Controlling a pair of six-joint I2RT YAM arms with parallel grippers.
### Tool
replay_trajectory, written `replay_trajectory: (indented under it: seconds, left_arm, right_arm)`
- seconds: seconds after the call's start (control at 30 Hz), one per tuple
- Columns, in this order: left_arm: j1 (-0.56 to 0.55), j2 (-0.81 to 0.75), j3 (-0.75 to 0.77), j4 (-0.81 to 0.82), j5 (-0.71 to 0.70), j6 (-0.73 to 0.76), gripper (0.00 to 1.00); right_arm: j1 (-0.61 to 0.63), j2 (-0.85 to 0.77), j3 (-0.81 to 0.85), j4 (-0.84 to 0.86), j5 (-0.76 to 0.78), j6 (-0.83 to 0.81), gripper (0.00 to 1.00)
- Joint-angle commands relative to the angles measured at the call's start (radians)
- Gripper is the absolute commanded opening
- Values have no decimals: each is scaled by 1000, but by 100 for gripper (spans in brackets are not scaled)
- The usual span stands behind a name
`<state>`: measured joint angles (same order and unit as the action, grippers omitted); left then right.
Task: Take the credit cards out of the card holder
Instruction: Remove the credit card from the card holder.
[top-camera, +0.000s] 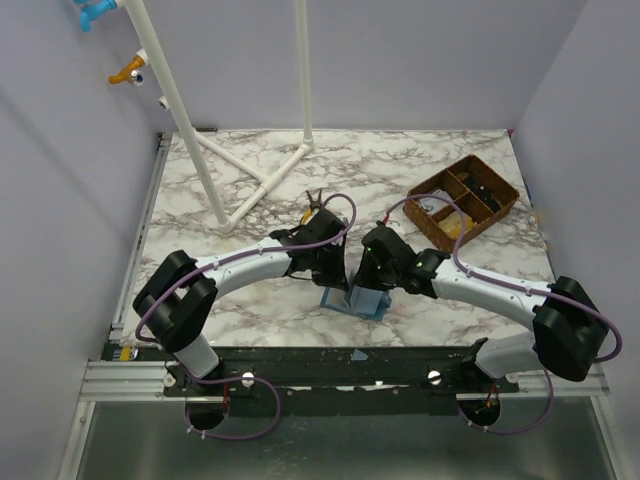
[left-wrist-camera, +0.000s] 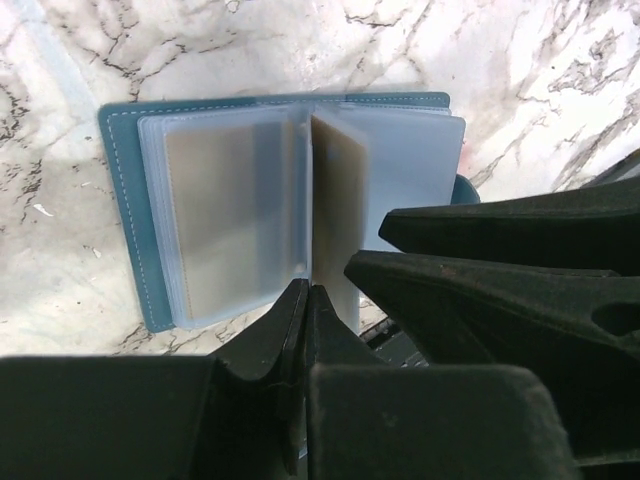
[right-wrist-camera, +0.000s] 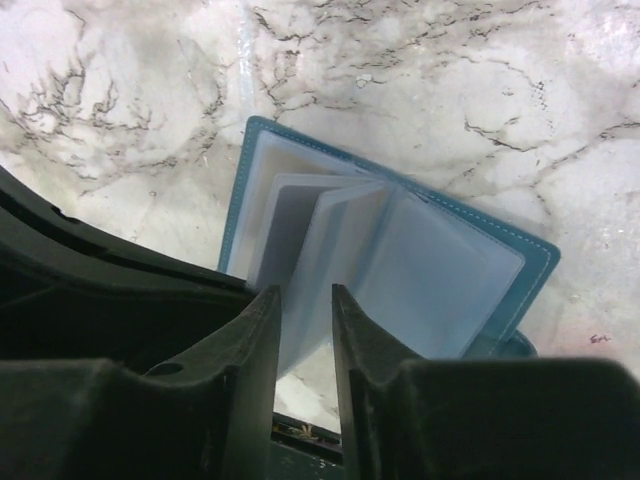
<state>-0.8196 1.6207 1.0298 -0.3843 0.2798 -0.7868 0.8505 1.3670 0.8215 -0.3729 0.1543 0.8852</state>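
The blue card holder (top-camera: 352, 300) lies open on the marble table between both grippers. In the left wrist view its cover (left-wrist-camera: 125, 200) holds clear sleeves; a tan card (left-wrist-camera: 215, 210) shows in the flat left sleeve and another (left-wrist-camera: 335, 200) in a sleeve standing upright. My left gripper (left-wrist-camera: 307, 290) is shut, tips at the sleeves' near edge by the spine; I cannot tell if it pinches anything. My right gripper (right-wrist-camera: 305, 300) is open, with a raised clear sleeve (right-wrist-camera: 330, 250) between its fingers, over the holder (right-wrist-camera: 530, 265). In the top view the left gripper (top-camera: 335, 280) and right gripper (top-camera: 368, 285) nearly touch.
A brown compartment tray (top-camera: 493, 173) with small items stands at the back right. A white pipe frame (top-camera: 265, 180) rises at the back left, with a small dark tool (top-camera: 313, 200) beside it. The right gripper's fingers (left-wrist-camera: 480, 225) crowd the left wrist view.
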Motion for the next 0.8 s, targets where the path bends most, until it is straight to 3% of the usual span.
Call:
replay_trajectory:
  seconds: [0.0,0.17,0.43,0.77]
  left_arm:
    - [-5,-17,13,-20,-63,-23,0]
    - [6,-44,-10,-32,-101,-39,0]
    - [38,-112,-81,-27,-138,-67,0]
    - [58,-156,-138,-16,-149,-80,0]
  right_arm:
    - [-1,6,-23,-16,25,18,26]
    - [-1,-11,-41,-31,39,12,23]
    - [-1,-28,-56,-73,80,2,27]
    - [-1,74,-37,-15,50,-11,29]
